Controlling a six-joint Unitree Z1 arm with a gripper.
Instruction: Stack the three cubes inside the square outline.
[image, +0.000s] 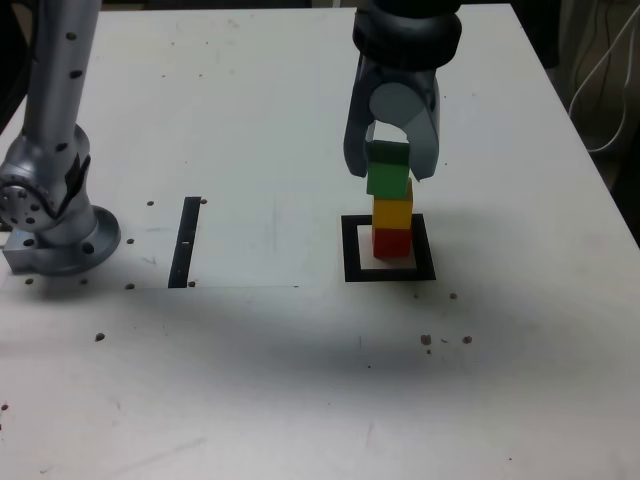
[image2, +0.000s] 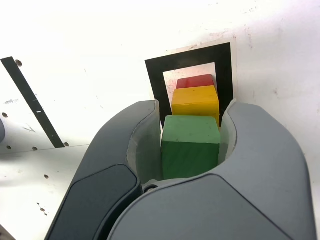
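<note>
The grey two-fingered claw (image: 391, 168) hangs straight down over the white bench (image: 250, 100), clamped on the small green cube (image: 388, 169), one curved finger pressed to each of its side faces. In the wrist view that green cube (image2: 190, 146) sits deep between the fingers, its top face level.

Directly below it sits the small yellow cube (image: 393, 213), and under that the small red cube (image: 392, 242), so the three form one upright column whose long axis runs vertically. In the exterior view the green cube sits a touch toward that view's left of the yellow one; whether it rests on the yellow cube or hangs just above it, I cannot tell.

The red cube stands on the pale centre of the thick black square outline (image: 351, 250), which lies toward the bench's right edge as the exterior view shows it.

A narrow black strip (image: 186, 241) lies on the bench well apart from the outline, nearer the arm's grey base (image: 60, 235) at the bench's left edge in that view.
</note>
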